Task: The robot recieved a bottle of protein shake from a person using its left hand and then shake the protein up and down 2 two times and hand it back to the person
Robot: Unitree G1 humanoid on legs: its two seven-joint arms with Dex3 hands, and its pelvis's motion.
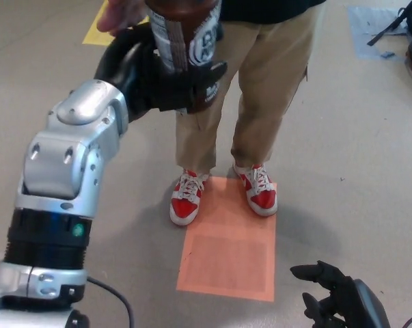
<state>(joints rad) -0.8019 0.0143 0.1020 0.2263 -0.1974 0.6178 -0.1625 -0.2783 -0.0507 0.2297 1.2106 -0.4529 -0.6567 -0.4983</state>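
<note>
Left hand raised at frame top, fingers wrapped round bottle — bottle upright, its top cut off by frame edge. Person's hand just beside bottle at upper left, contact unclear. Person stood close behind, red shoes on orange mat. Right hand low at bottom right — fingers spread, holding nothing.
</note>
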